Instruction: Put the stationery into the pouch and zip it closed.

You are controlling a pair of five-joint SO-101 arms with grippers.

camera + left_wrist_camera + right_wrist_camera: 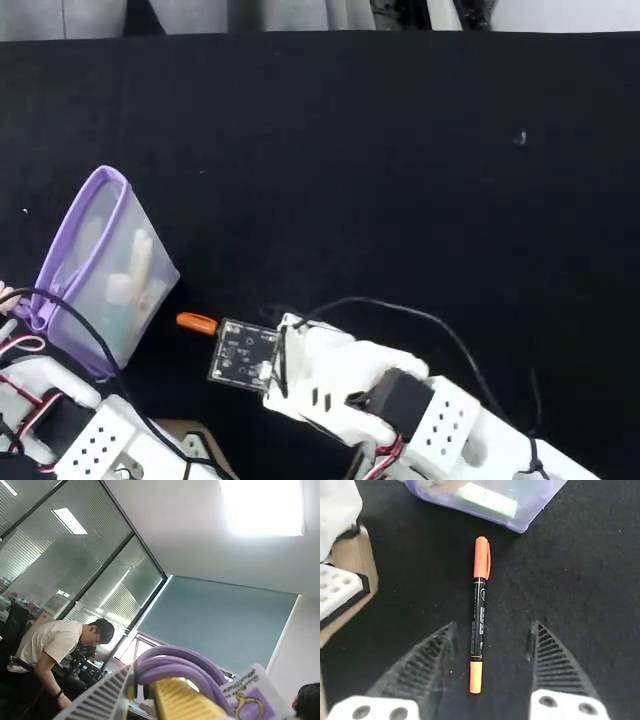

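Observation:
A clear pouch point(105, 270) with a purple rim stands at the table's left, stationery visible inside. My left gripper point(30, 310) is shut on the pouch's purple rim point(175, 667) at its near end. An orange and black marker point(479, 612) lies flat on the black cloth beside the pouch point(490, 500); its orange cap point(196, 322) pokes out from under my right arm. My right gripper point(492, 632) hangs open just above the marker, one finger on each side of it, not touching.
The right arm's white body point(380, 395) crosses the near table from the right. The left arm's base point(90, 440) sits at the near left corner. Black cloth point(400, 180) covers the table.

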